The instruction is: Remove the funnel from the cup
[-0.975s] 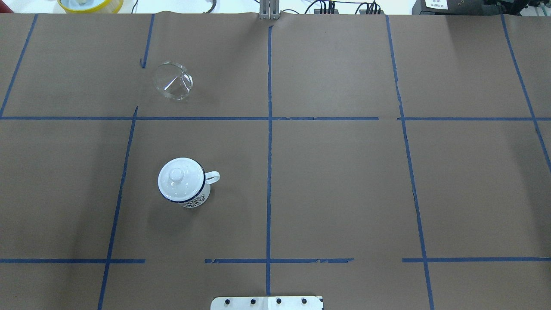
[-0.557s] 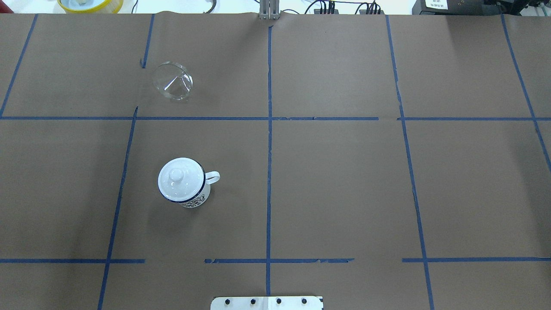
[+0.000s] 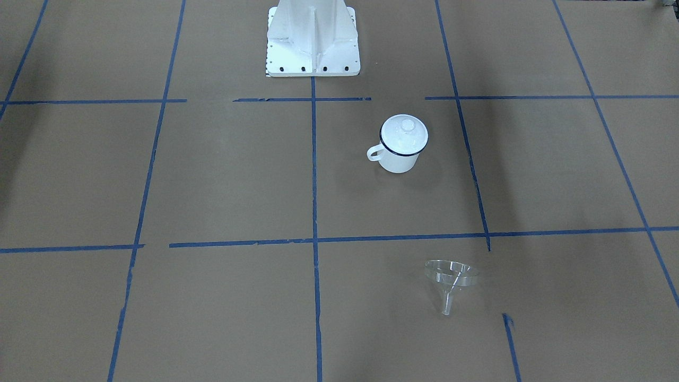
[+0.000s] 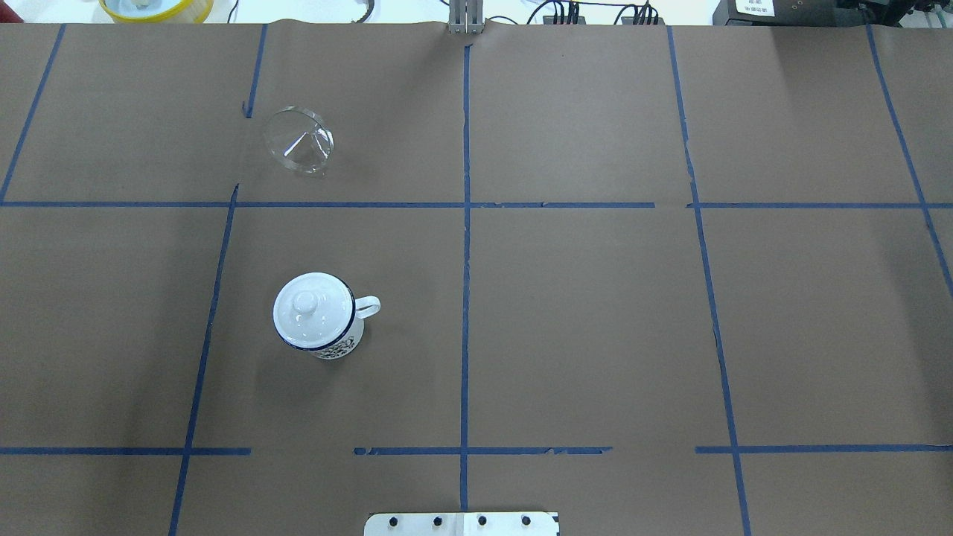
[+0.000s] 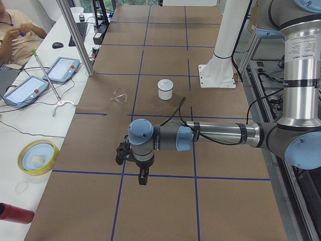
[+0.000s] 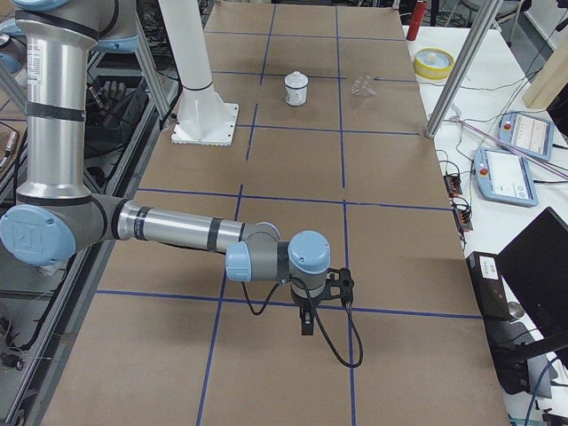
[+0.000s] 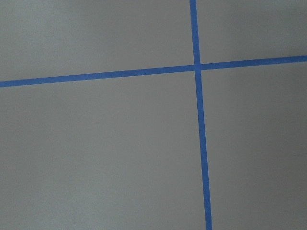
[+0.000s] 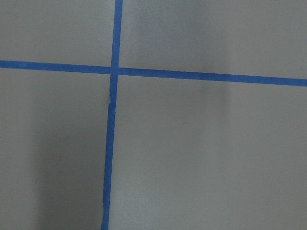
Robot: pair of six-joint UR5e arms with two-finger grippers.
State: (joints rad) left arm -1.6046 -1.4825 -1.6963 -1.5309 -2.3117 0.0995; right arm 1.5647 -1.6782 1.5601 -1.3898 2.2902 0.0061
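The clear funnel (image 4: 298, 141) lies on its side on the brown paper at the far left, apart from the cup; it also shows in the front view (image 3: 451, 276). The white cup (image 4: 340, 345) with a dark blue rim stands upright nearer the robot, handle to the right, with a white knobbed lid (image 4: 309, 307) on it; it also shows in the front view (image 3: 398, 162). My left gripper (image 5: 143, 178) and right gripper (image 6: 307, 324) show only in the side views, far from both objects at the table's two ends. I cannot tell whether they are open or shut. The wrist views show only paper and tape.
Blue tape lines divide the brown paper (image 4: 595, 313) into squares. The robot's white base (image 3: 312, 37) stands at the near middle edge. A yellow-rimmed dish (image 4: 156, 7) sits beyond the far left edge. Control pendants (image 5: 65, 68) and a metal pole (image 5: 75, 37) stand on the operators' side.
The funnel has not moved on the paper. The cup and lid have not moved.
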